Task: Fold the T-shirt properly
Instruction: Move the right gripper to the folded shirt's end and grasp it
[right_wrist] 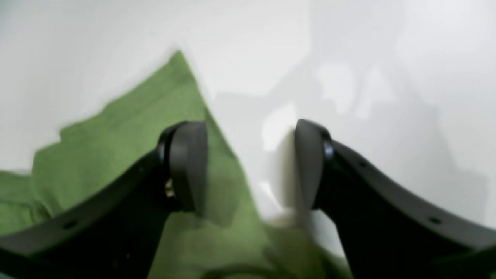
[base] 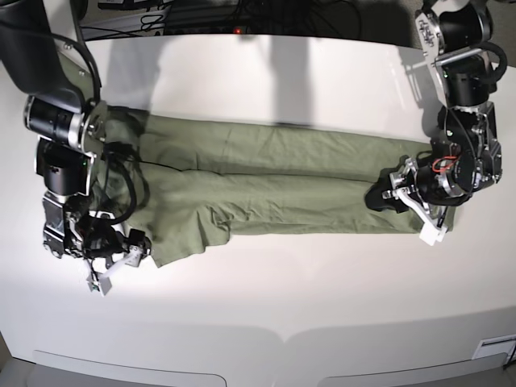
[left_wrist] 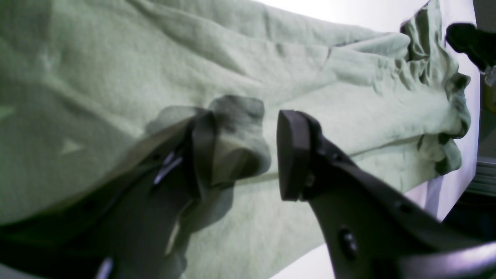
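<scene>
**Shirt Lay in a Long Strip Between Two Arms**

The T-shirt [base: 266, 189] lay flat on the white table [base: 282, 298], folded into a long strip running side to side. The left gripper [left_wrist: 248, 155] sat at one end of the shirt, with the cloth beneath it and a gap left between its fingers. The right gripper [right_wrist: 250, 164] stood at the other end, open and empty, just off the shirt's corner. Each arm was close to its own end, so I guessed the ends would be folded together.

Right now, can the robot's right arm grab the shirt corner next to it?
Probably yes. The right end effector is open, and the T-shirt corner already lies under one finger; nothing blocks it.
</scene>
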Controlling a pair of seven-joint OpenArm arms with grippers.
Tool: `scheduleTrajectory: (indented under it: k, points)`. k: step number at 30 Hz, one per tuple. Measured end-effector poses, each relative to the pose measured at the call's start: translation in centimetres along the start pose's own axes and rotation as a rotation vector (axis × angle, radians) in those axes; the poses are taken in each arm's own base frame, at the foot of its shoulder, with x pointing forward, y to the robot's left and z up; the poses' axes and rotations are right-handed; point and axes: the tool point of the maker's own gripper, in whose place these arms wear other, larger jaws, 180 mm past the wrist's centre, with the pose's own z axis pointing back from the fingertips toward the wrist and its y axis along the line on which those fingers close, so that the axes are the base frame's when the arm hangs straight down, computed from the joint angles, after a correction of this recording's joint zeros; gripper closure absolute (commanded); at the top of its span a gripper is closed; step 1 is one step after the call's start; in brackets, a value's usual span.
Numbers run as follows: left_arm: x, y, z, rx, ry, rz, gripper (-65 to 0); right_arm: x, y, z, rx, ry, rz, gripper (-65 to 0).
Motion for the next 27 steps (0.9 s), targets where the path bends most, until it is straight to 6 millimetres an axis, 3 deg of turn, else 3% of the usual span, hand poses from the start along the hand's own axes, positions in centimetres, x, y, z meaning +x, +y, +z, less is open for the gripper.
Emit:
scheduleTrajectory:
  k: [7,9,12,14,23,27]
  points:
    - [0.0,0.0,0.0,0.000,0.001,0.000,-26.4,-0.1,2.9,-1.2,0.051,0.014,0.007,-34.9]
    - [0.0,0.0,0.0,0.000,0.001,0.000,-26.4,-0.4,3.1,-1.2,0.055,0.036,0.008,-27.4]
    - [0.0,0.0,0.0,0.000,0.001,0.000,-26.4,-0.8,3.0,-1.2,0.055,0.056,0.006,-8.3]
    - [0.0,0.0,0.0,0.000,0.001,0.000,-26.4,-1.0,3.0,-1.2,0.055,0.065,0.006,-0.2]
    - [0.0,0.0,0.0,0.000,0.001,0.000,-26.4,-1.2,4.4,-0.7,0.131,0.089,0.008,0.0]
    - [0.0,0.0,0.0,0.000,0.001,0.000,-26.4,-0.2,5.4,0.3,0.175,0.081,0.003,0.0]
